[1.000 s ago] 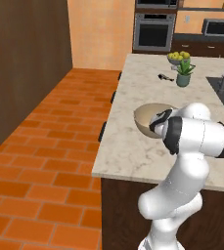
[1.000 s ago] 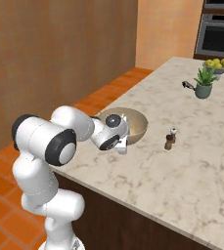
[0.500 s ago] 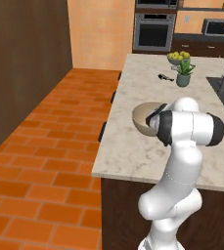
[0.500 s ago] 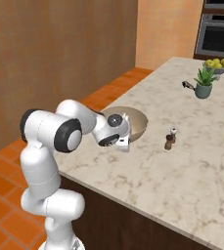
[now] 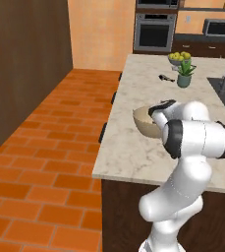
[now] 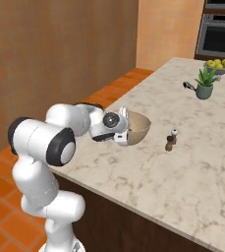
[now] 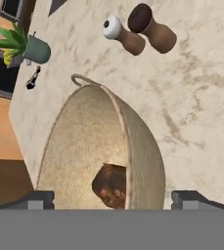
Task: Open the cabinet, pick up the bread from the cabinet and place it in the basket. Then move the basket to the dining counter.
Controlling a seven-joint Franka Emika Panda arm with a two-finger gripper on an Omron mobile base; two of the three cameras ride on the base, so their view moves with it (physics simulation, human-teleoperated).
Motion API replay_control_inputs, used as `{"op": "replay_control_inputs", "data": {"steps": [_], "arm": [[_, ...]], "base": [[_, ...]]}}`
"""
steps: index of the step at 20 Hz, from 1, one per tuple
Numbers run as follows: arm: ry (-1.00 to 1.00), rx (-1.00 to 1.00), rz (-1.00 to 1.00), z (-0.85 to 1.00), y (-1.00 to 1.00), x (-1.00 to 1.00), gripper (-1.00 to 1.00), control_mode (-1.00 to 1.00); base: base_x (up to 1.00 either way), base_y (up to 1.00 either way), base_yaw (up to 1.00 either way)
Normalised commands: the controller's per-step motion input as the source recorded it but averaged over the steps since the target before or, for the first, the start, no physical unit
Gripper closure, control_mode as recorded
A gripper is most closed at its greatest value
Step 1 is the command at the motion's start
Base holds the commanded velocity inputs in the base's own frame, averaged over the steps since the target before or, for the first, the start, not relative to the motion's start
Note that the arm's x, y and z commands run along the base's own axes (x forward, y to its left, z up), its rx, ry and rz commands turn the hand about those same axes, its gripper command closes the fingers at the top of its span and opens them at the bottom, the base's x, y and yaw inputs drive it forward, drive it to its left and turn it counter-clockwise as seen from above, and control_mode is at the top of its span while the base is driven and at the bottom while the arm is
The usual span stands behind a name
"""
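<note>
On the pale marble dining counter [image 6: 182,162] sits the basket [image 7: 99,146], the bread [image 7: 111,188] inside it. Over its rim the pincer [image 7: 113,197] stands apart, seemingly touching nothing. Beside it stand two shakers [image 7: 140,29]; no writing is legible.

The basket [image 7: 84,146] below my hand [image 7: 112,197] looks woven, matt tan, with a finely speckled inside and a smooth rim. The bread [image 7: 111,188] in it has a rough, dark brown crust. The worktop [image 7: 191,97] under the basket is pale polished stone with faint marble veining. Beside the basket stand two small mills [image 7: 140,31] of smooth turned wood. My arm [image 5: 197,138] is glossy white plastic with dark joints. The floor [image 5: 50,147] is matt orange brick.
</note>
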Motion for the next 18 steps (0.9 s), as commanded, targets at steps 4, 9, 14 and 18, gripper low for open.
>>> {"op": "replay_control_inputs", "data": {"steps": [4,9,14,18], "arm": [[-0.11,-0.03,0.25,1.00,0.05,-0.92,-1.00,-1.00],[-0.03,-0.24,0.39,1.00,0.07,-1.00,-1.00,-1.00],[0.15,-0.34,0.35,1.00,0.20,-1.00,-1.00,-1.00],[0.34,-0.30,0.25,1.00,0.21,-0.95,-1.00,-1.00]], "base": [[0.00,0.00,0.00],[0.00,0.00,0.00],[0.00,0.00,0.00],[0.00,0.00,0.00]]}}
